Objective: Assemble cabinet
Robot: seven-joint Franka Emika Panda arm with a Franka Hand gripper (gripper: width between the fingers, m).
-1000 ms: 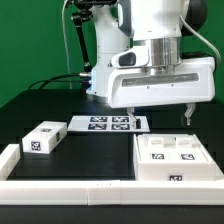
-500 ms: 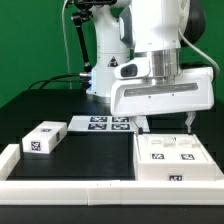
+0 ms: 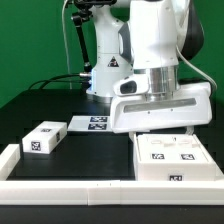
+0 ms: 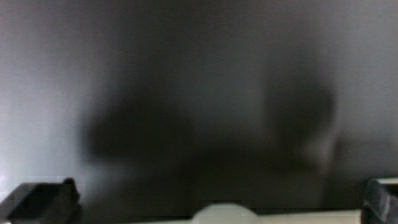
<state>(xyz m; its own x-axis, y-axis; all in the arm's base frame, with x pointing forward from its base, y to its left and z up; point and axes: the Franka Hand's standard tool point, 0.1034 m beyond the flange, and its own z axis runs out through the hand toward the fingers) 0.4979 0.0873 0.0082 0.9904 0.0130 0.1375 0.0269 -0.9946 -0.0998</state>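
The cabinet [image 3: 175, 160], a large white box with marker tags on top, lies at the exterior view's right front. A small white drawer block [image 3: 43, 138] with tags lies at the left. My gripper [image 3: 163, 132] hangs low behind the cabinet's far edge, and the cabinet hides most of its fingertips there. In the wrist view the gripper [image 4: 214, 200] is open and empty, its dark fingers [image 4: 45, 200] wide apart at the frame's edges. That view is dark and blurred, with a pale rounded shape [image 4: 222, 213] between the fingers that I cannot identify.
The marker board [image 3: 100, 123] lies flat behind the drawer block, partly hidden by the hand. A low white border rail [image 3: 70, 187] runs along the front edge. The arm's base [image 3: 105, 60] and cables stand at the back.
The gripper has come down, from well above the cabinet to just behind its far edge. The cabinet and drawer block have not moved.
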